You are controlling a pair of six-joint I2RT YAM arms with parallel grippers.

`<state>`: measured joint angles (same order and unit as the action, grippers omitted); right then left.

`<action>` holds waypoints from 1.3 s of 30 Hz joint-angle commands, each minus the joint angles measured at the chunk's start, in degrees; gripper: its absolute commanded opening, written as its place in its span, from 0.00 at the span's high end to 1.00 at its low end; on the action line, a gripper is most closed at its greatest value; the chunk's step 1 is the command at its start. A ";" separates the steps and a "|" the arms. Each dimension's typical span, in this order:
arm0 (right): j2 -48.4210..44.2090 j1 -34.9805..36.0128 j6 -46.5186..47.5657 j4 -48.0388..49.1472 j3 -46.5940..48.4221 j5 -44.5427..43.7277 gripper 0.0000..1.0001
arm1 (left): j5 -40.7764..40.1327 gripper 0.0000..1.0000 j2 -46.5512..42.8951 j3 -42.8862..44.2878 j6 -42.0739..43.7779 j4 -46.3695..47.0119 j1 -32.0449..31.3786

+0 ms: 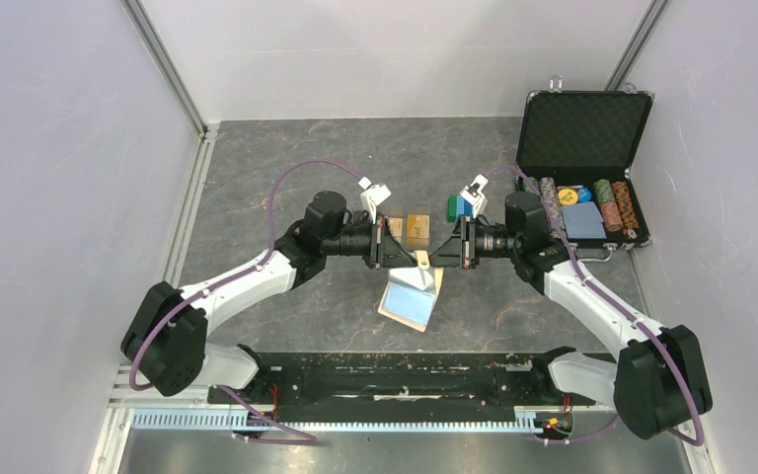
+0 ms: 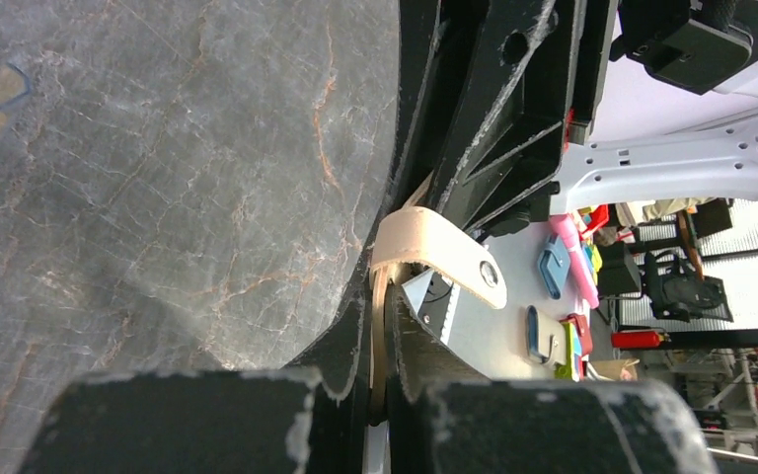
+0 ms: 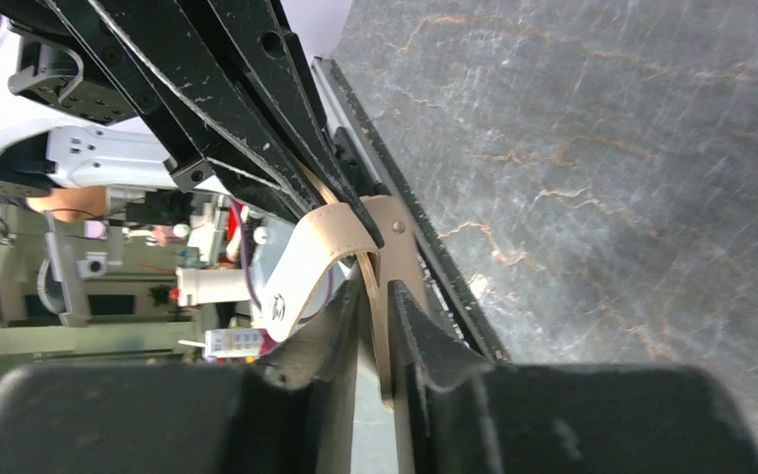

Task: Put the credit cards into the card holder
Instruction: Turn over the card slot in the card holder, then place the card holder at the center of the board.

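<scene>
Top external view shows the left gripper [image 1: 400,254] and right gripper [image 1: 443,254] each clamped on a top edge of the card holder [image 1: 410,299], hanging open between them, probably to spread its pocket for the credit cards [image 1: 416,229] lying just behind on the desk [image 1: 286,168]

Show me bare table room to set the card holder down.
Bare: the far strip between back wall and arms, and the left side between wall rail and left arm. Crowded: the centre, where the left gripper and right gripper pinch the card holder near the block stack, and the right by the chip case.
</scene>
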<state>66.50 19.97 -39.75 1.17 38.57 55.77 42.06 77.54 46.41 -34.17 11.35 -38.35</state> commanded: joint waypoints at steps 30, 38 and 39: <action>3.93 4.36 25.72 -12.61 6.65 4.83 0.90 | 6.47 0.84 6.08 7.35 -10.44 -0.79 -0.12; 2.08 0.38 19.51 -9.98 5.89 -0.99 1.00 | -2.26 0.16 -0.93 -0.50 -12.72 -2.56 6.48; 1.29 -0.74 17.79 -8.33 5.38 -1.01 1.00 | -2.18 0.13 -2.42 -2.75 -14.12 -1.01 7.58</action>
<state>70.35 22.55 -16.69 -12.71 43.18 57.60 42.65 81.41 48.88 -43.66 7.14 -34.59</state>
